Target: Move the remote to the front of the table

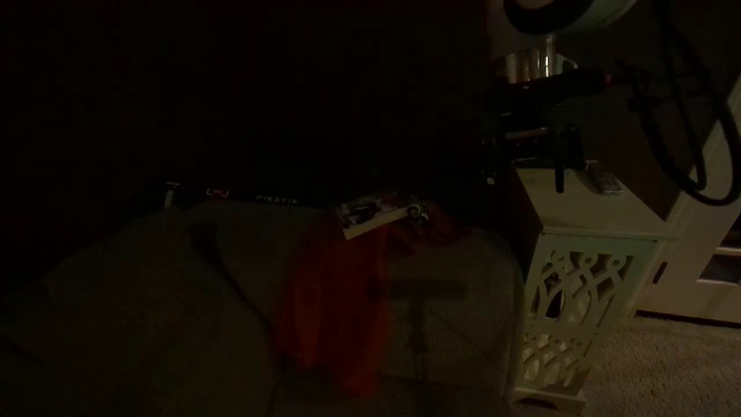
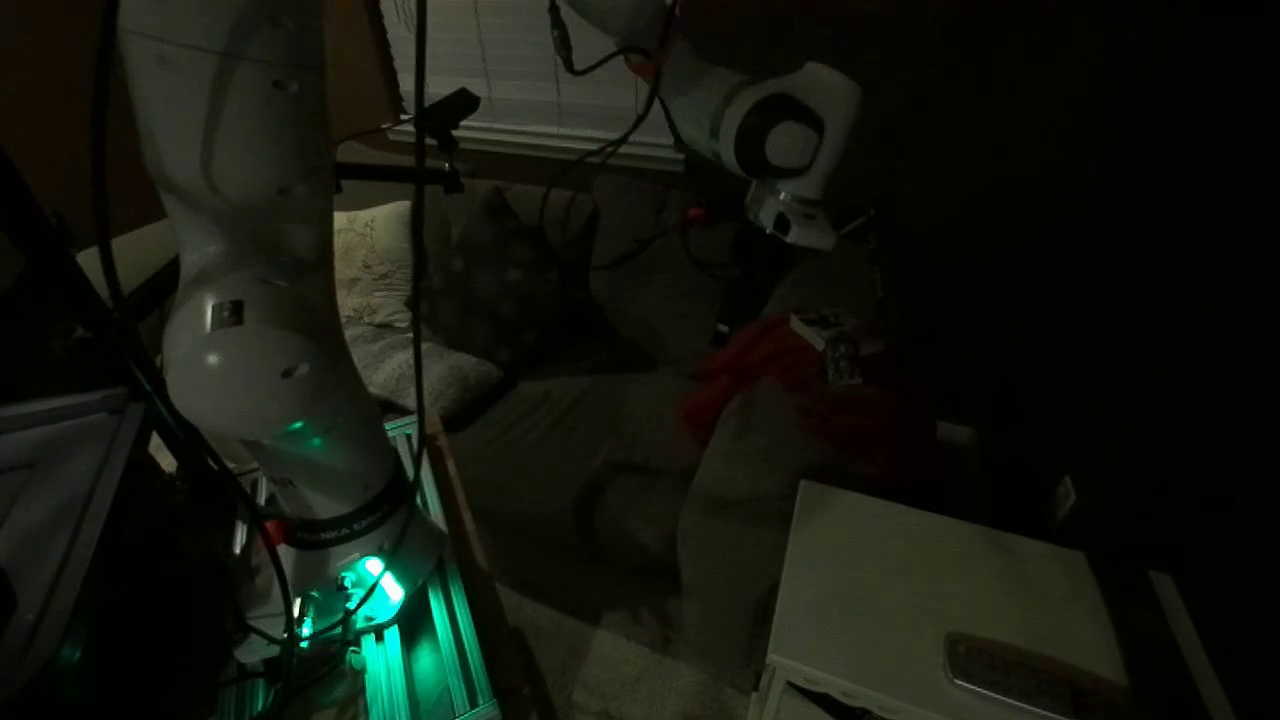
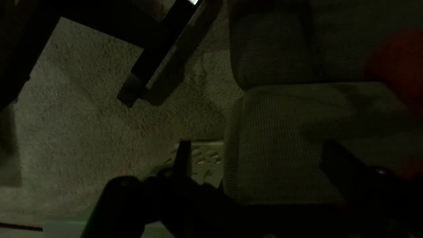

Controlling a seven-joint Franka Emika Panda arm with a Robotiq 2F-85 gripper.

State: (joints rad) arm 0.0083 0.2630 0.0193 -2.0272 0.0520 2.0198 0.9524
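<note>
The table (image 1: 584,217) is a white boxy side table with a lattice side panel; its top also shows in an exterior view (image 2: 930,570), and part of its lattice in the wrist view (image 3: 205,155). The remote (image 1: 606,180), a small oblong handset, lies on the tabletop; in an exterior view (image 2: 1010,672) it looks dark with a pale rim. It is out of the wrist view. My gripper (image 1: 525,174) is a dark shape in both exterior views (image 2: 724,322), apart from the remote. In the wrist view its fingers (image 3: 257,150) are wide apart with nothing between them, above the sofa arm.
The scene is very dark. A sofa (image 1: 457,324) stands beside the table, with a red cloth (image 1: 341,307) on it. On the cloth lie a pale flat object with dark markings (image 1: 370,215) and a small patterned dark object (image 2: 843,362). A black stand leg (image 3: 155,49) is over the carpet.
</note>
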